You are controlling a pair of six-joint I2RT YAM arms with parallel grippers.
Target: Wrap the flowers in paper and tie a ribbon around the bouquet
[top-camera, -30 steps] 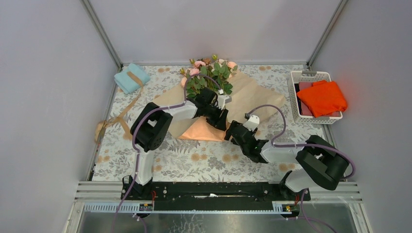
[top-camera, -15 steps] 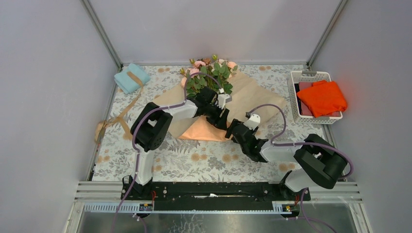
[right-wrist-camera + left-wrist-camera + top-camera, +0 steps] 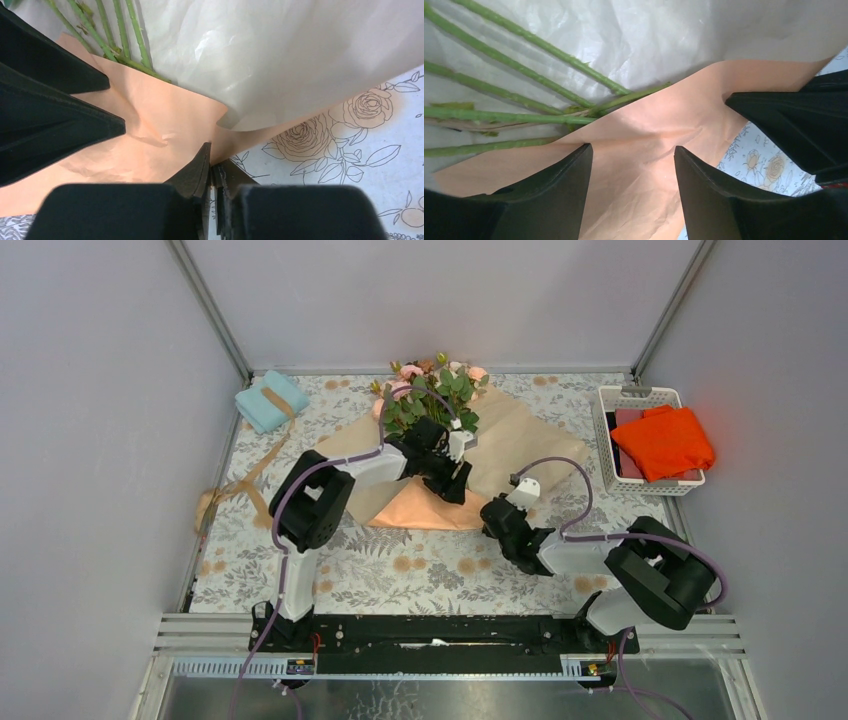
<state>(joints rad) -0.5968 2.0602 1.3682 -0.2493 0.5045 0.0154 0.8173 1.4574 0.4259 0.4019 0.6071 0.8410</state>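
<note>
We see the flowers (image 3: 432, 390) lying at the far side of the table (image 3: 400, 570), with the pink heads pointing away from the arms. Their green stems (image 3: 514, 117) lie on the paper (image 3: 520, 435), which is spread out flat under them. One near corner of the paper is folded up over the ends of the stems, and there we see its peach side.

The left gripper (image 3: 633, 149) is just above that folded peach part. Its fingers are wide apart and there is nothing between them. We cannot tell if they touch the paper.

The right gripper (image 3: 212, 156) is at the edge of the same fold, close to the left one. Its fingers are almost pressed together, and we think they pinch the edge of the paper, but the tips hide that spot.

The ribbon (image 3: 232, 488) lies loose at the left side of the table, well apart from the flowers. A blue cloth (image 3: 268, 400) sits in the far left corner. A white basket (image 3: 604, 435) on the right holds an orange cloth (image 3: 662, 440)
</note>
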